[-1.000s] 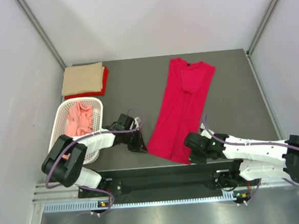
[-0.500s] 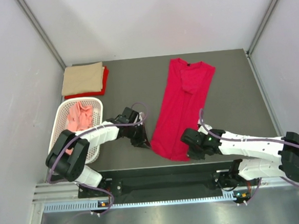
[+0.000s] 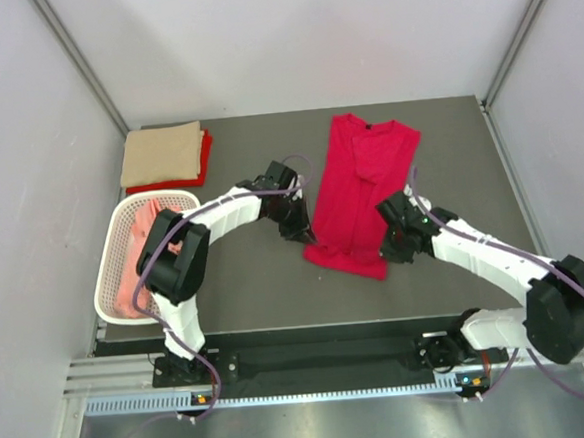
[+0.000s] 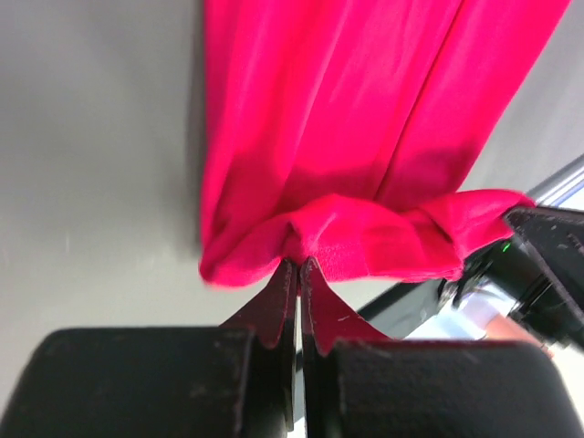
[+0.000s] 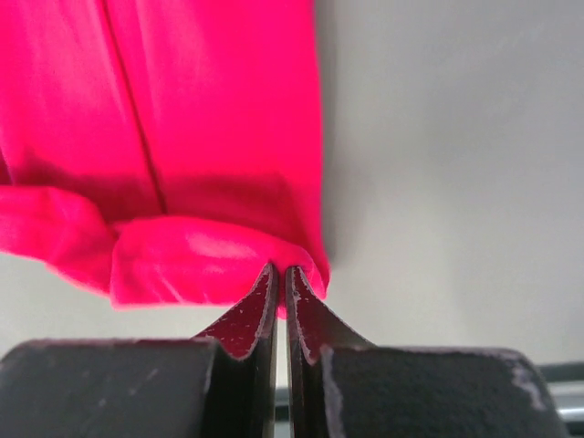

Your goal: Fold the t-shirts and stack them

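A crimson t-shirt lies lengthwise on the grey table, sleeves folded in, dark neck label at the far end. Its near hem is lifted and doubled back over the body. My left gripper is shut on the hem's left corner. My right gripper is shut on the hem's right corner. A folded tan shirt lies on a folded red shirt at the far left. Salmon pink shirts lie in the basket.
A white mesh basket stands at the left edge of the table. White walls close in the table on three sides. A metal rail runs along the near edge.
Both grippers have lifted the shirt's near hem and carried it away from the table's front edge toward the neck, so the shirt now reads shorter.
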Controlling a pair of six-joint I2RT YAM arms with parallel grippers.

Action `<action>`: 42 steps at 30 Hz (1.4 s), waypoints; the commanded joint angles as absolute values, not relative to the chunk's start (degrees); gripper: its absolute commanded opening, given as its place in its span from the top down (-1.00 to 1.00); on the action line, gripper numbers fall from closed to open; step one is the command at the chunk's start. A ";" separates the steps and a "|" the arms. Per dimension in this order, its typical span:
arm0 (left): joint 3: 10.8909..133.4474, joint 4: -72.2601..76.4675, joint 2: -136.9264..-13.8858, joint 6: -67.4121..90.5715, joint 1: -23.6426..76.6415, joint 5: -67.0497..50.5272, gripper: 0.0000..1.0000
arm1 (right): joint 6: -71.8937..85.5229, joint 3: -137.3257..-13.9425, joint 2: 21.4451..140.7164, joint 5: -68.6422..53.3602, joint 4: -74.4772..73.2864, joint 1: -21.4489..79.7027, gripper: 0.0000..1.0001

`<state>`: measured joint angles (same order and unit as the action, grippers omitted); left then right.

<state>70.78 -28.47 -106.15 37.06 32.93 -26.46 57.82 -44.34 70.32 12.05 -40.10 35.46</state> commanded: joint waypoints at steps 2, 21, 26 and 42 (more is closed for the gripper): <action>83.46 -31.90 -111.60 35.77 31.64 -25.14 1.00 | 45.90 -50.35 74.79 9.32 -37.18 28.06 1.00; 123.48 -33.32 -138.77 36.12 24.53 -36.55 1.00 | 33.66 -66.26 92.10 2.90 -27.86 12.22 1.00; 124.72 -27.96 -140.27 36.91 24.08 -38.40 1.00 | 32.08 -69.08 95.71 0.18 -26.28 10.11 1.00; 125.15 -15.56 -146.42 43.68 22.15 -41.22 1.00 | 31.82 -72.25 103.88 -1.58 -24.17 6.77 1.00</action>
<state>122.69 -20.58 -145.99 42.61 23.00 -40.07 32.53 -69.43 103.13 -1.26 -26.39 7.99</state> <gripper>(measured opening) 0.023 0.014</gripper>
